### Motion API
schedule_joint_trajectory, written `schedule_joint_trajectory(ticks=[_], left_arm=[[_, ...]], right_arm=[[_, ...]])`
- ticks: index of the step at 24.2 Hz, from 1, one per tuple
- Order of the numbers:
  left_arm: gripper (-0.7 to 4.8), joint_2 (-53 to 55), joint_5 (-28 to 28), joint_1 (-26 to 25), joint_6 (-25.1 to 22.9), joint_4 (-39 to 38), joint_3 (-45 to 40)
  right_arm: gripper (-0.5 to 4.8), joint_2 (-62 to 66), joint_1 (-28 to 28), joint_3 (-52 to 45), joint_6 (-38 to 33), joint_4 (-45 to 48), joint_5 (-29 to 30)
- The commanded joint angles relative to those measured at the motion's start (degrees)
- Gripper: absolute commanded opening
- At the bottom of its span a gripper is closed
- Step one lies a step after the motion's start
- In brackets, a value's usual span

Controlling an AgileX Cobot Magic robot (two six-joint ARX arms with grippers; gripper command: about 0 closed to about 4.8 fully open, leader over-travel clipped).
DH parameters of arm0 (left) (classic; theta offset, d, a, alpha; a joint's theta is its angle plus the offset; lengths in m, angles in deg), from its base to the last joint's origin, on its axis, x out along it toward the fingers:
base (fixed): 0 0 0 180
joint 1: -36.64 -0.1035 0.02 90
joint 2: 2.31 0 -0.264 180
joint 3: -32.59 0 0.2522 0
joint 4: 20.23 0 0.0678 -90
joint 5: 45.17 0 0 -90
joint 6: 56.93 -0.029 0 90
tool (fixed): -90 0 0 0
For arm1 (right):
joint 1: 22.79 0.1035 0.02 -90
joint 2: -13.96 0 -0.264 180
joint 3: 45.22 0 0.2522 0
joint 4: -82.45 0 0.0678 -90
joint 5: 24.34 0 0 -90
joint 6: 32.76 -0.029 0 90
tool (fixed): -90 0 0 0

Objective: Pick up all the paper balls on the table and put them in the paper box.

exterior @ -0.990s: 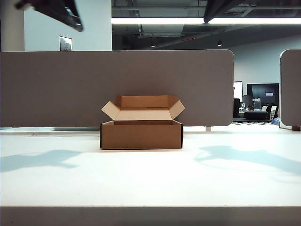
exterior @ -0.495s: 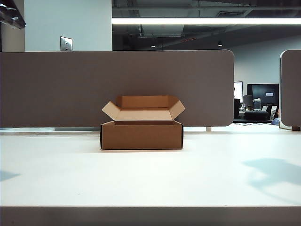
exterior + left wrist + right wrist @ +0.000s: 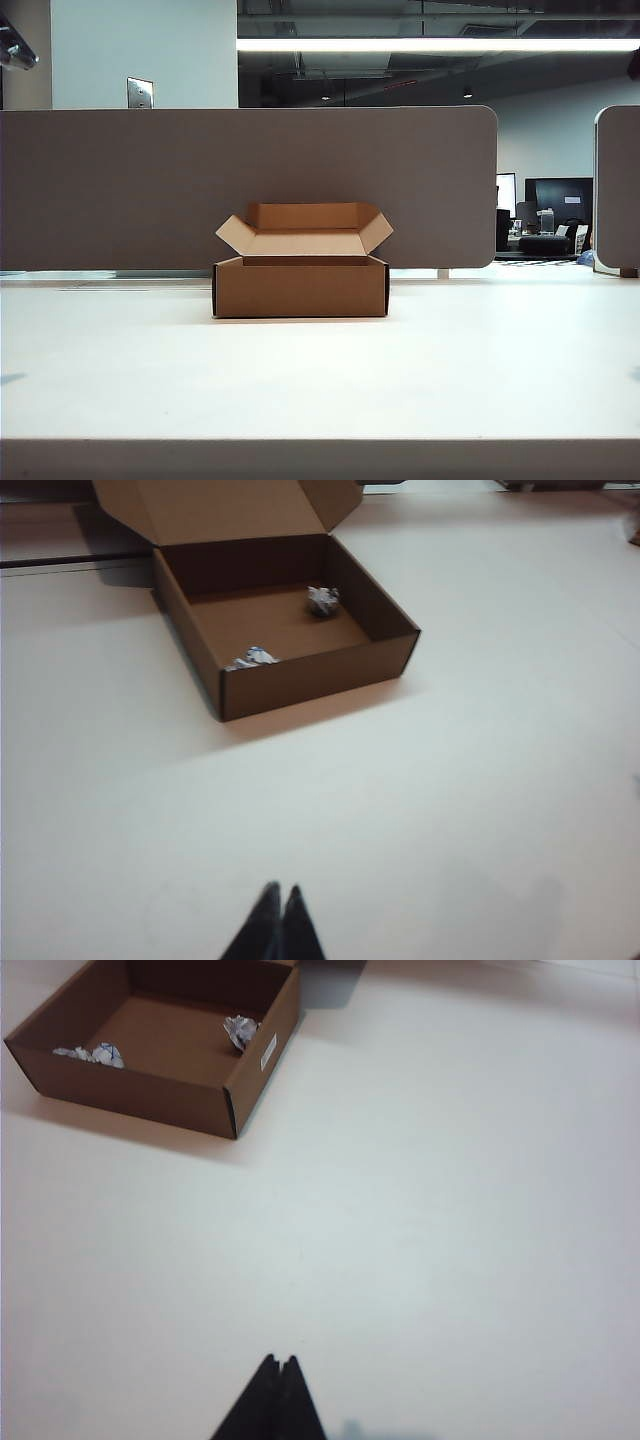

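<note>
**A:** Where's the box sitting?

**B:** The brown cardboard box (image 3: 300, 286) stands in the middle of the white table (image 3: 320, 380), close to the grey partition panel (image 3: 248, 187) behind it. Its flaps are folded up and outward, so the top is open.

**A:** And the paper balls?

**B:** Two show, both inside the box. From the left wrist camera, one paper ball (image 3: 323, 600) lies on the box floor toward the far wall, and a second paper ball (image 3: 251, 659) lies tucked against the near wall, partly hidden by it. The right wrist camera shows the same pair: one (image 3: 241, 1031) by the side wall that carries a small white label, the other (image 3: 93, 1055) at the opposite end. I see no third one; part of the box floor is hidden by the walls.

**A:** What about the claws?

**B:** The left gripper (image 3: 279, 892) has its two dark fingertips pressed together with nothing between them. It hangs above bare table, well apart from the box, which lies ahead of it. The right gripper (image 3: 279, 1362) is the same: tips together, empty, over bare table, with the box well ahead and off to one side.

**A:** Can you see them from the outside camera?

**B:** Barely. A dark bit of the left claw shows at the upper left edge; the right one is all but out of view.
</note>
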Motion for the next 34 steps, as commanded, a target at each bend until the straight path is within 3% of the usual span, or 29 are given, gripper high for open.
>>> schedule_joint_trajectory(ticks=[1,3,8,13,19,23,26,34], left_arm=[[-0.06,0.0,5.1,0.1,-1.7,3.8,-1.5],[-0.06,-2.9,4.2,0.1,-4.4,10.5,-7.0],[-0.06,-11.1,2.1,0.1,-4.3,15.6,-16.1],[-0.06,-18.7,7.0,0.0,-3.9,18.8,-23.7],[-0.06,-19.7,7.2,0.0,-3.7,20.7,-26.3],[-0.06,-19.7,7.3,0.0,0.3,29.5,-29.4],[-0.06,-19.7,7.3,0.0,-0.5,28.6,-30.1],[-0.06,-19.7,7.3,0.0,-3.0,30.0,-31.3]], right_arm=[[0.14,-1.7,0.0,-3.3,-0.1,9.1,-0.3],[0.14,-5.2,0.1,-7.0,0.0,11.4,0.3],[0.14,-13.2,0.0,-12.3,0.9,15.6,0.8],[0.13,-22.9,0.0,-19.3,1.3,22.0,0.1],[0.13,-24.1,-0.1,-22.9,1.5,19.6,-3.1],[0.13,-24.1,-0.2,-23.8,2.7,21.8,-3.3],[0.14,-24.9,-0.2,-26.6,6.0,23.2,-2.8],[0.14,-35.7,-0.2,-33.4,6.0,23.2,-2.9]])
